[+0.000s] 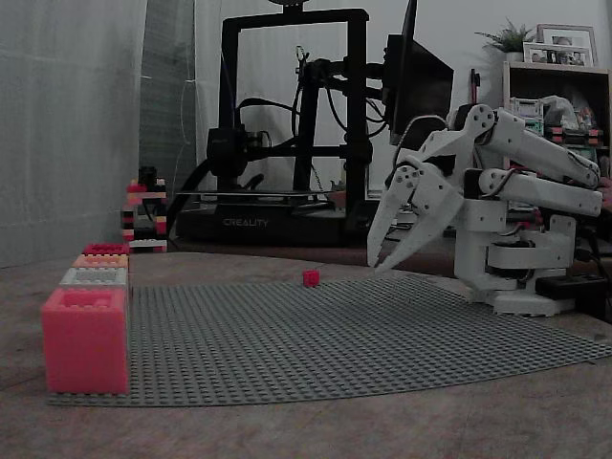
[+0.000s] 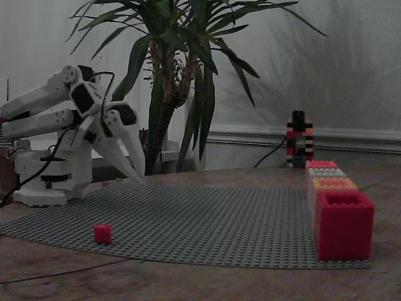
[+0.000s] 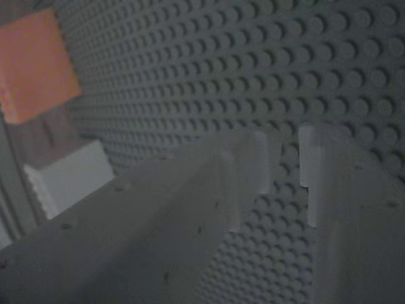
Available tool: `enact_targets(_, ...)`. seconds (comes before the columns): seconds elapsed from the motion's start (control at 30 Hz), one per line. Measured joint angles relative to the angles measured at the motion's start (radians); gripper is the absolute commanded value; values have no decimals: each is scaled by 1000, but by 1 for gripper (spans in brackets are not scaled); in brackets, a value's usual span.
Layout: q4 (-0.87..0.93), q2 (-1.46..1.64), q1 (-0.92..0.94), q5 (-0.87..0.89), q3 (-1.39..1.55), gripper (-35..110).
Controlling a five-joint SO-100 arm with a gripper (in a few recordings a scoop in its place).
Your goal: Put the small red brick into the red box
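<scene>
Both fixed views showed one small red brick (image 1: 311,277), resting alone on the grey studded baseplate (image 1: 382,335) and touching nothing else. Four brick-built boxes stood in a single row along one edge of the baseplate: one pink-coral box (image 1: 85,339), one grey-white box (image 1: 94,276), one orange box (image 1: 100,260), and one red box (image 1: 105,249). In a fixed view the red box sat at the far end of the row, well apart from the small red brick. One striped brick tower (image 1: 143,216) stood beyond the row, off the baseplate. One white arm carried the gripper (image 1: 380,263), which pointed down toward the baseplate edge near the arm's base (image 1: 521,287). Its fingers (image 1: 421,225) were spread moderately apart, with clear space between the tips; they held nothing and touched nothing. The small red brick lay near the gripper but clear of it. The wrist view showed both fingers apart over bare studs.
</scene>
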Motion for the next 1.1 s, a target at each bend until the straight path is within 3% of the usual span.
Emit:
enact_targets(0.57,-6,-14,2,6,0,0)
enact_targets(0.77,-86,-97,31,58,2,0)
enact_targets(1.1,-301,-546,265,169,-279,0)
